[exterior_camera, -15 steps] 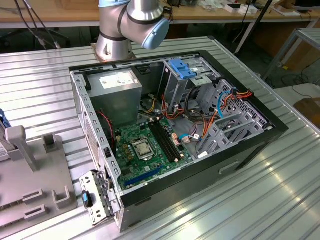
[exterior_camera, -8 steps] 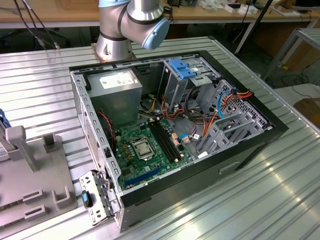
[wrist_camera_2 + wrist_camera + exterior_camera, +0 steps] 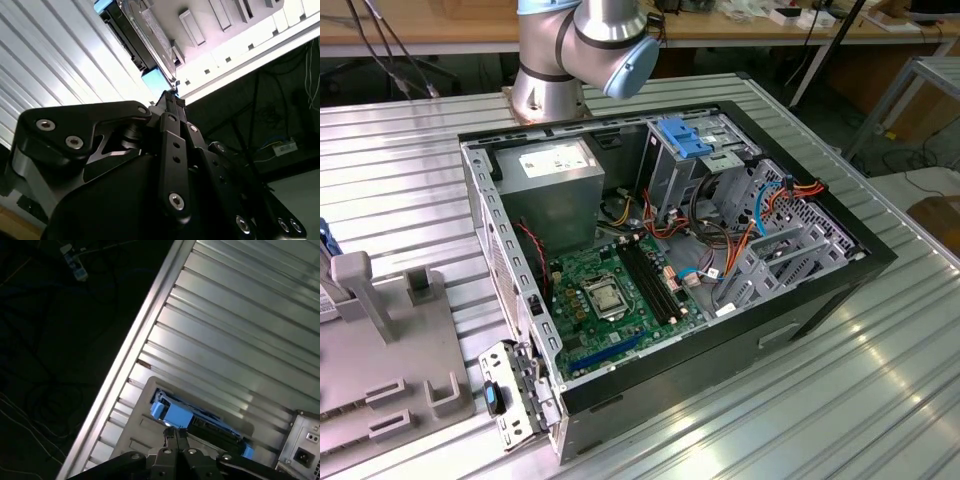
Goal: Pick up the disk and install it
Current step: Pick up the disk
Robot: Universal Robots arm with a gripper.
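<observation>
Disk (image 3: 200,420) on edge in a grey holder (image 3: 140,435), dark body between bright blue rails, near the edge of the ribbed aluminium table (image 3: 240,330). Close over its blue end, gripper (image 3: 175,434) with fingertips pressed together, pinching nothing. Well apart on the same table, open computer case (image 3: 880,255) lying on its side, green motherboard (image 3: 610,290) exposed. Past the table edge, dark floor (image 3: 50,365); behind the table, a wooden workbench (image 3: 420,30).
</observation>
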